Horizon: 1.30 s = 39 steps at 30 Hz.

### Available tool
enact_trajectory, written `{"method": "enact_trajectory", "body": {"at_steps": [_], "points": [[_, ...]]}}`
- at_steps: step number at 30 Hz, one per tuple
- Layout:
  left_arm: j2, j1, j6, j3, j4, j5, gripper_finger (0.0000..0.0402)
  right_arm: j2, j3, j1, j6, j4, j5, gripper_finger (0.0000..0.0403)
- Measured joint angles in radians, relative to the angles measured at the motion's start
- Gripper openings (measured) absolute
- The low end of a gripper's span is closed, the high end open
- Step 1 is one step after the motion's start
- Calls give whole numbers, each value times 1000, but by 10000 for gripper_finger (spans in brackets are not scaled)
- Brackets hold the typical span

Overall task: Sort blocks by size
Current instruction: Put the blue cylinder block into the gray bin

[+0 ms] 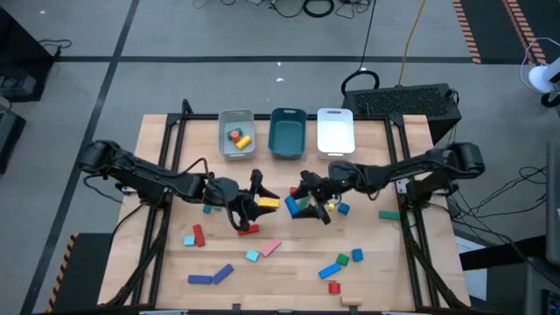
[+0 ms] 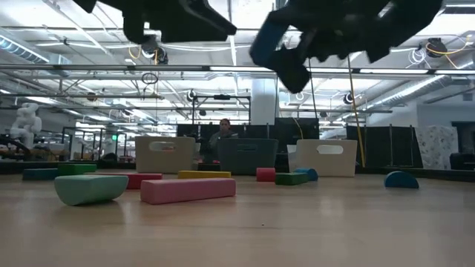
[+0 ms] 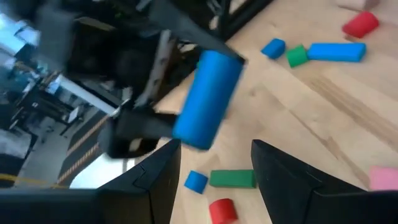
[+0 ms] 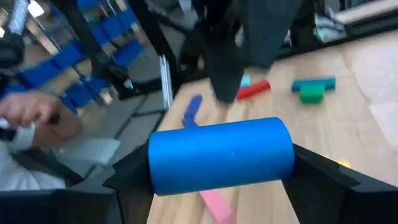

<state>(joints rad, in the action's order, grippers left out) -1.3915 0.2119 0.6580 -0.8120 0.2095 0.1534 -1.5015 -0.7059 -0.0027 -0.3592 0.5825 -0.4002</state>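
Note:
My right gripper (image 4: pixel 221 163) is shut on a blue cylinder block (image 4: pixel 221 154), held above the table's middle (image 1: pixel 292 204). My left gripper (image 3: pixel 214 180) faces it from the left (image 1: pixel 254 205), open with nothing between its fingers. The left wrist view also shows the cylinder (image 3: pixel 208 99) in the other arm's fingers. A yellow block (image 1: pixel 269 203) and a red block (image 1: pixel 248 229) lie flat on the table by the left gripper. More blocks lie scattered over the near half, among them a pink bar (image 2: pixel 188 189) and a blue bar (image 1: pixel 200 279). My right gripper pinches the blue cylinder between its two fingers, one finger (image 4: pixel 134 180) at each flat end (image 4: pixel 287 149), so the cylinder lies across the fingers. The fingers come nearly level from the table's right side. The cylinder is lifted clear of the table.
Three trays stand in a row at the far edge: grey (image 1: pixel 222 140) with a few blocks in it, teal (image 1: pixel 288 150) and white (image 1: pixel 335 144). Loose blocks lie near the front right, such as a green one (image 1: pixel 388 214) and a red one (image 1: pixel 333 286). A person sits beyond the table (image 2: pixel 224 132).

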Motion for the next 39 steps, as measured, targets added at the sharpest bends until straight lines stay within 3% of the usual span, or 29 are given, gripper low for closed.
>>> {"method": "enact_trajectory", "body": {"at_steps": [10,13,22,28,39], "points": [[-109,-3,36,-3,143,21,199,-136,-35,-58,-49,103,-46,281],[-126,-7,37,-2,159,64,199,-150,-48,-58,-49,106,-65,281],[-140,-10,31,-1,159,67,199,-160,-70,-57,-49,111,-76,281],[-140,-9,-17,-1,153,138,198,-160,-70,-57,-49,111,-75,281],[-140,-7,-5,0,142,168,155,-160,-70,-61,-64,97,-77,281]]}}
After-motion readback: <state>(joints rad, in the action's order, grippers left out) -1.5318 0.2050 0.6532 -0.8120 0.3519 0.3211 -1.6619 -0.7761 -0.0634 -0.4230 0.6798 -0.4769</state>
